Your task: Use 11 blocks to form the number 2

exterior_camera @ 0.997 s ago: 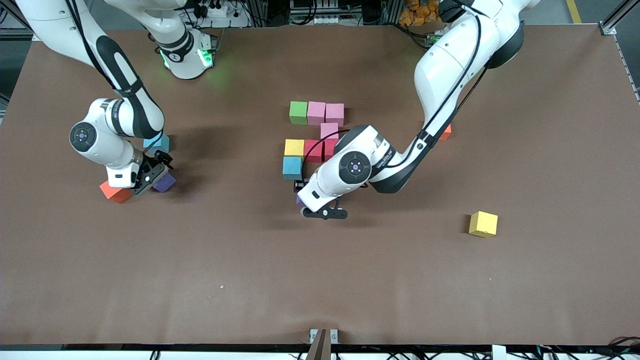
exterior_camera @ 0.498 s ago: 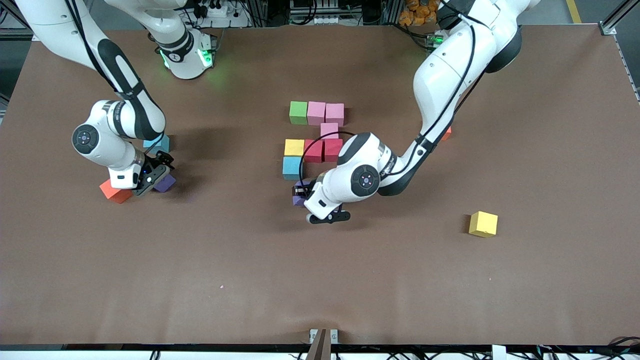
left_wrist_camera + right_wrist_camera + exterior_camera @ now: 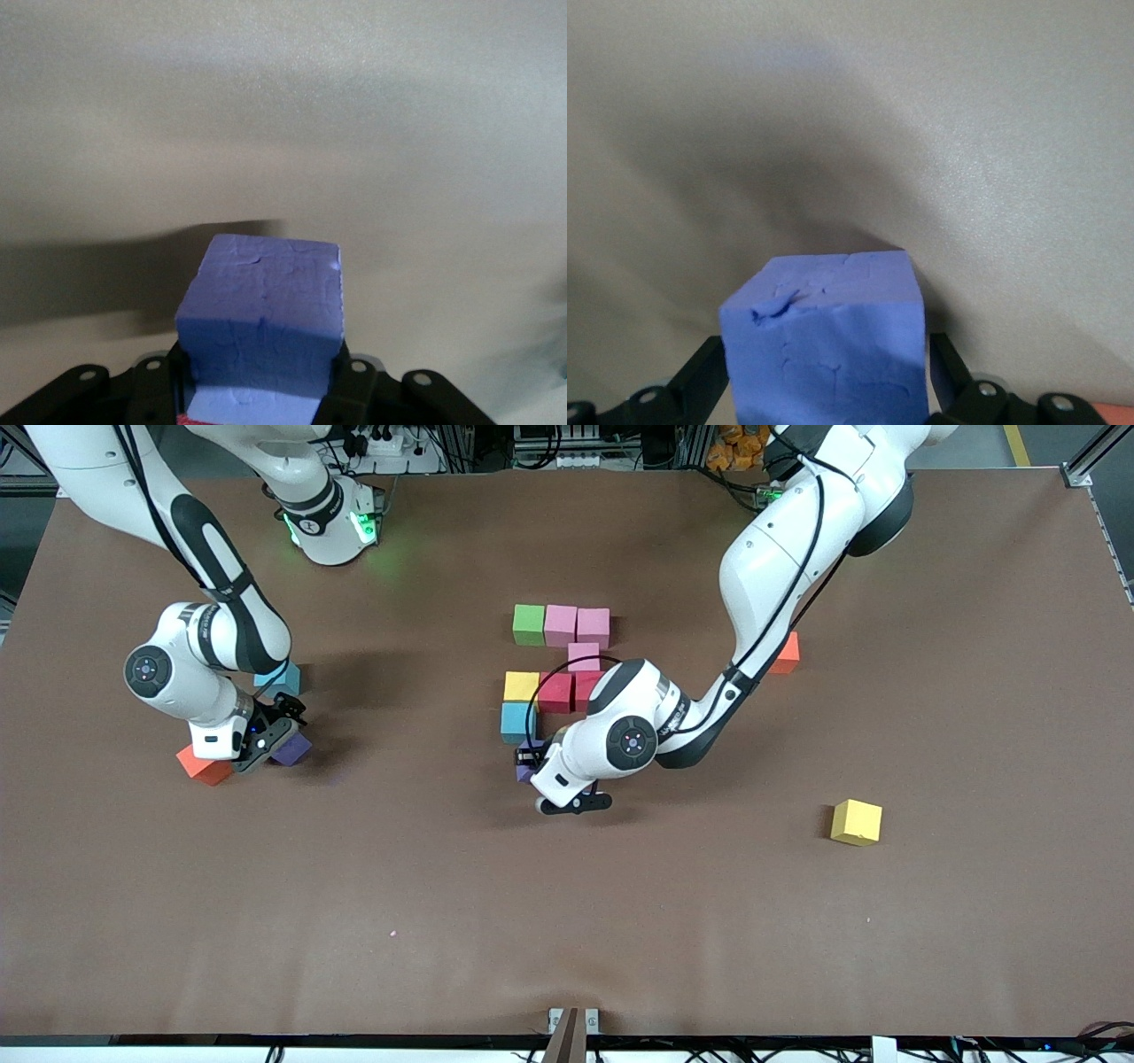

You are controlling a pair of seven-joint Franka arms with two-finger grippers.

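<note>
Blocks form a partial 2 (image 3: 558, 664) mid-table. Left gripper (image 3: 529, 761) grips a purple block (image 3: 261, 305) just nearer the camera than the blue block (image 3: 516, 722). Right gripper (image 3: 276, 731) straddles another purple block (image 3: 828, 341), fingers spread, between an orange block (image 3: 202, 765) and a blue one.

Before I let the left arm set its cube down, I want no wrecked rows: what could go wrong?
The left gripper holds a purple block right beside the light blue block; lowering off-line could shove that block and the yellow one out of line. The wrist hides the spot from above.
</note>
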